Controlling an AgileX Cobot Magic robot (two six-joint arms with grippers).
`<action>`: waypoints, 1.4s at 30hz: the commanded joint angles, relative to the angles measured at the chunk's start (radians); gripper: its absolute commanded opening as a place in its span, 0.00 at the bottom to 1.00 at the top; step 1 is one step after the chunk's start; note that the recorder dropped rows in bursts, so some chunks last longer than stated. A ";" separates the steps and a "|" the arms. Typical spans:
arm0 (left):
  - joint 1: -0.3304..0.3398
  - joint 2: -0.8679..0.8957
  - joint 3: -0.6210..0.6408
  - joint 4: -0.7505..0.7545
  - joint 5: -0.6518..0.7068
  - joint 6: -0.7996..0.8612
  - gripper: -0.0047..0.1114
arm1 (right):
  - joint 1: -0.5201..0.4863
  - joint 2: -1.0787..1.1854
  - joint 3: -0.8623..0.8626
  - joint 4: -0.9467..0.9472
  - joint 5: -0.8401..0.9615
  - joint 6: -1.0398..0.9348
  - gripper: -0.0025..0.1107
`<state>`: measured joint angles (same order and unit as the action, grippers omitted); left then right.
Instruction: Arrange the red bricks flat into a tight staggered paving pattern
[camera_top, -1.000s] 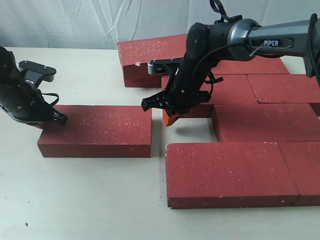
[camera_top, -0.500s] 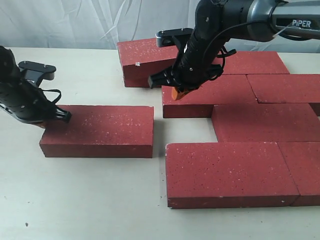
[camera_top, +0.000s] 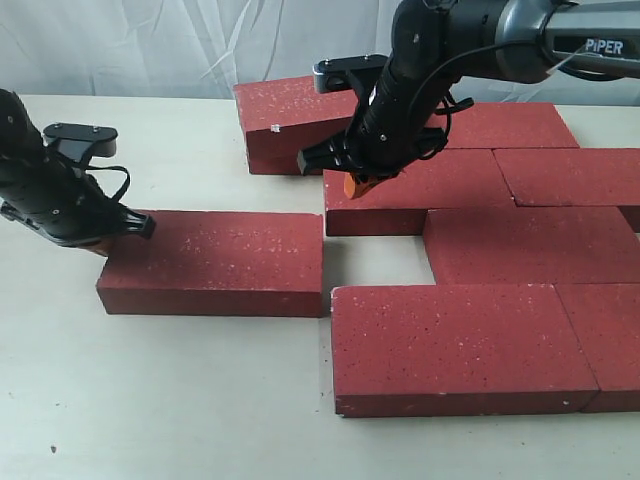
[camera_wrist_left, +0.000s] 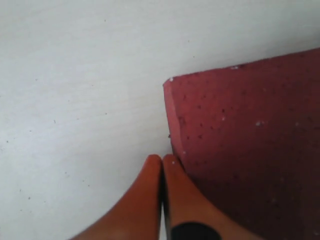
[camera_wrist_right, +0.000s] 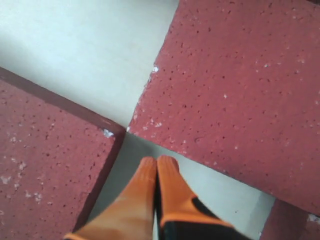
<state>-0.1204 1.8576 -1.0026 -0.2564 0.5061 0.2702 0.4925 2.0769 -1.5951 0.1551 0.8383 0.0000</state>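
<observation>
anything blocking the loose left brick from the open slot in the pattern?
No separate object lies in the slot. But the loose brick has its near right corner about level with the left end of the front brick, so it may catch there. The left gripper, shut, is at its other end.

The red bricks (camera_top: 455, 345) are dark red with fine white speckles; some corners show small white chips. The table (camera_top: 180, 400) is pale cream with a few tiny dark dots. The left gripper (camera_wrist_left: 162, 159) and the right gripper (camera_wrist_right: 156, 161) are bright orange, black further back. The left arm (camera_top: 45, 190) is black. The right arm (camera_top: 420, 90) is black and grey, with white letters. The cloth (camera_top: 150, 45) behind is white.
</observation>
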 joint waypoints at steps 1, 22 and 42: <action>-0.011 0.003 0.005 -0.029 -0.010 0.003 0.04 | -0.003 -0.011 -0.006 -0.012 -0.010 0.000 0.02; -0.011 0.003 0.005 -0.104 0.016 0.005 0.04 | -0.001 -0.011 -0.006 0.016 0.007 -0.025 0.02; 0.127 -0.060 0.014 -0.091 0.117 0.002 0.04 | 0.068 -0.040 -0.006 0.258 0.301 -0.320 0.02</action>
<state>0.0080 1.8048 -1.0013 -0.3417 0.6214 0.2726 0.5306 2.0477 -1.5951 0.4017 1.0872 -0.2833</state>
